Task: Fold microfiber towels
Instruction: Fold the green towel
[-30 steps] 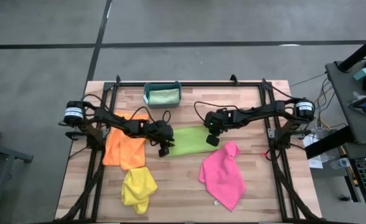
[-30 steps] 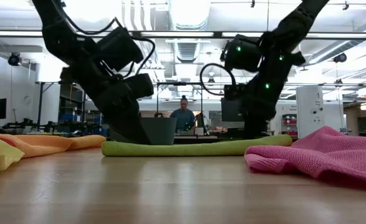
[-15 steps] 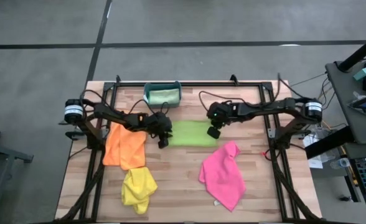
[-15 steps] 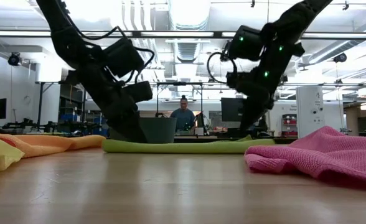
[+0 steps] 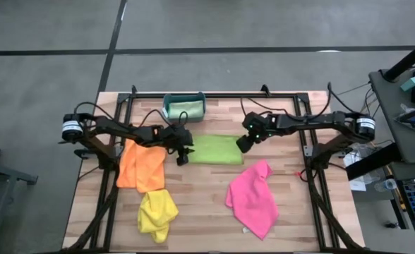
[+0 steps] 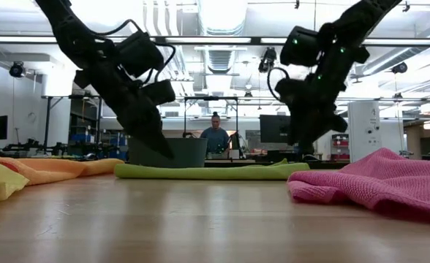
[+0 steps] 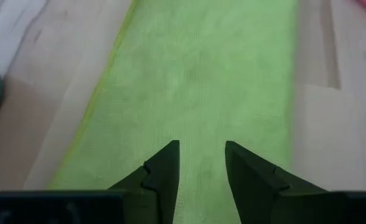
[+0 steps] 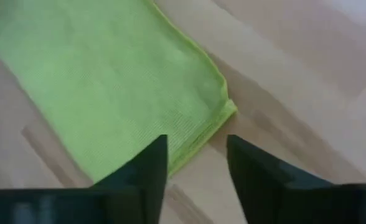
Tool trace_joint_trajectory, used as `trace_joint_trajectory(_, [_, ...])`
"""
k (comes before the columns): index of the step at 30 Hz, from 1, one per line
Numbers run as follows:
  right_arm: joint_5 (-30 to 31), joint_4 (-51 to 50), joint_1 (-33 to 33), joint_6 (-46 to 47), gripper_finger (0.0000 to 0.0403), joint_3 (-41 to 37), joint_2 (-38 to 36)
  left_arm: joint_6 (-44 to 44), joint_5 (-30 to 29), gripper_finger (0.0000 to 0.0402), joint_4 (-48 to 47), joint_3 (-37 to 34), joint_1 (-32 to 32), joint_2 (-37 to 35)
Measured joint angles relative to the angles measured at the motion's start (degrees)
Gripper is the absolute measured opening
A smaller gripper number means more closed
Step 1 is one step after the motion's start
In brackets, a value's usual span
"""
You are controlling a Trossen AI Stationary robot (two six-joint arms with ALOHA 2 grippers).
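Note:
A lime green towel [image 5: 213, 149] lies as a flat folded rectangle at the table's middle. My left gripper [image 7: 201, 163] hangs open just over its left end [image 6: 138, 171], fingers slanting down, clear of the cloth. My right gripper [image 8: 197, 158] stands open above the towel's right corner [image 8: 223, 109] and touches nothing. An orange towel [image 5: 140, 166], a yellow towel [image 5: 157, 212] and a pink towel [image 5: 253, 199] lie spread or crumpled on the table. A pale mint towel [image 5: 186, 109] sits in the teal bin.
The teal bin [image 5: 184, 99] stands at the far edge, just behind the lime towel. The orange towel lies close to my left arm, and the pink towel is near-right of the lime one. Bare wood shows between the yellow and pink towels. A person sits in the room beyond the table.
Both grippers have gone up and toward the far edge. My right gripper has rolled at the wrist and come away from the lime towel's right end, which lay raised against it and now rests on the table. The towel has shifted slightly toward the far left.

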Motion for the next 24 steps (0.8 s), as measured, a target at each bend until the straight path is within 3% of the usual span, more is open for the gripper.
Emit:
trace_joint_trajectory(6, [0.01, 2.18, 0.27, 5.20, 0.0239, -2.45, 2.74, -0.04, 0.00, 0.0113, -0.10, -0.09, -0.12, -0.01])
trace_joint_trajectory(12, [-0.59, 9.07, 2.14, 8.11, 0.0274, -4.53, 5.29, -0.04, 0.00, 0.0113, 0.02, -0.09, -0.12, -0.01])
trace_joint_trajectory(24, [-1.79, 27.38, 4.55, 9.51, 0.0258, -5.05, 12.02, -0.09, 0.02, 0.0113, 0.45, -0.09, -0.12, -0.03])
